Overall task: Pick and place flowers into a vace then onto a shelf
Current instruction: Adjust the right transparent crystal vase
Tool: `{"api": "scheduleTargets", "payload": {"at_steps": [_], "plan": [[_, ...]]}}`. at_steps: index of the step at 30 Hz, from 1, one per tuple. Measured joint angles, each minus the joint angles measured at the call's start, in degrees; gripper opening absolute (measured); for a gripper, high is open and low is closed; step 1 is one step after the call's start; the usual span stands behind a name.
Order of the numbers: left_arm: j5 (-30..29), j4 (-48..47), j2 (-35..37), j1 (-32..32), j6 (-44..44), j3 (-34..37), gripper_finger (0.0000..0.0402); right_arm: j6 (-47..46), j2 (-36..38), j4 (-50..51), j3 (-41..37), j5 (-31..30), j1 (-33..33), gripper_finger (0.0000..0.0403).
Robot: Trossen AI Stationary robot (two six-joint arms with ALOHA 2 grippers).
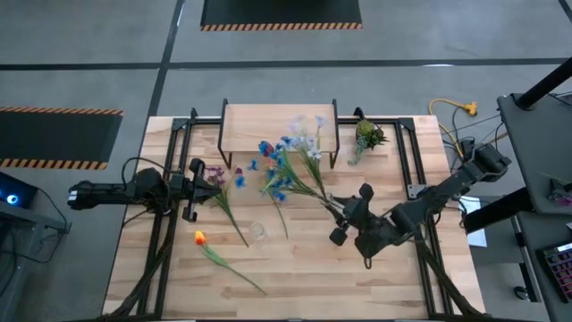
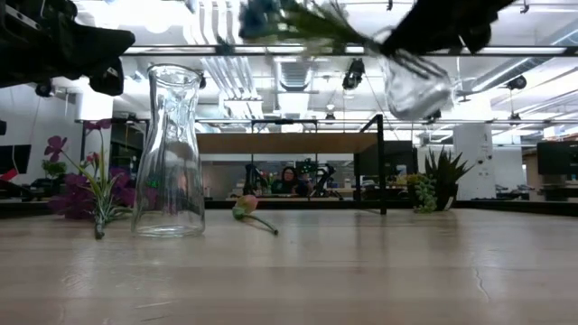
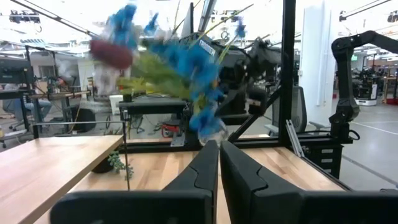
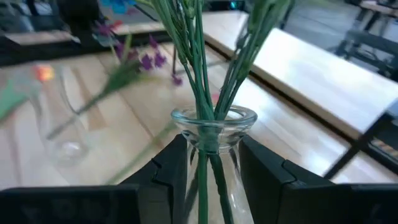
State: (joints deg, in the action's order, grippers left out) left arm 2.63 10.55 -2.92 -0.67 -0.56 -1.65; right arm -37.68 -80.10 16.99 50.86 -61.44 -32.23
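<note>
My right gripper [image 1: 344,217] is shut on a clear glass vase [image 4: 214,124] that holds a bunch of green-stemmed flowers [image 1: 290,161] with blue and white blooms. It is up in the air over the table's middle. A purple flower [image 1: 219,183] and an orange flower [image 1: 200,237] lie flat on the table. A second, empty glass vase [image 2: 172,153] stands upright on its base. The shelf [image 1: 279,121] stands on thin black legs at the far edge. My left gripper [image 1: 192,188] waits shut at the table's left side. My right gripper pinches the vase's narrow neck [image 4: 214,140], just under the rim, between its two fingers [image 4: 171,165]. The fingers come from the table's right side, slanting a little downward. The vase [image 2: 415,86] is lifted clear of the table and tilted, its flowers leaning toward the far left.
A stubby yellow-green tuft [image 1: 366,134] sits at the far right next to the shelf. Black metal frame rails [image 1: 407,161] run along both sides of the table. Bare wood lies along the near edge [image 1: 304,295]. A person sits in the room beyond the table [image 2: 289,179].
</note>
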Motion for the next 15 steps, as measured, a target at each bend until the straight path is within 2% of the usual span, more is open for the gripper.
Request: {"api": "scheduleTargets", "payload": {"at_steps": [10,12,15], "plan": [[0.0,0.0,0.0,0.0,0.0,0.0,0.0,15.6,4.1,-20.3,-7.9,1.4,0.4,0.0111],[0.0,0.0,0.0,0.0,0.0,0.0,0.0,19.6,4.3,-27.4,-10.6,2.3,0.4,0.0111],[0.0,0.0,0.0,0.0,0.0,0.0,0.0,27.4,4.7,-41.7,-15.8,7.8,1.0,0.0111]]}}
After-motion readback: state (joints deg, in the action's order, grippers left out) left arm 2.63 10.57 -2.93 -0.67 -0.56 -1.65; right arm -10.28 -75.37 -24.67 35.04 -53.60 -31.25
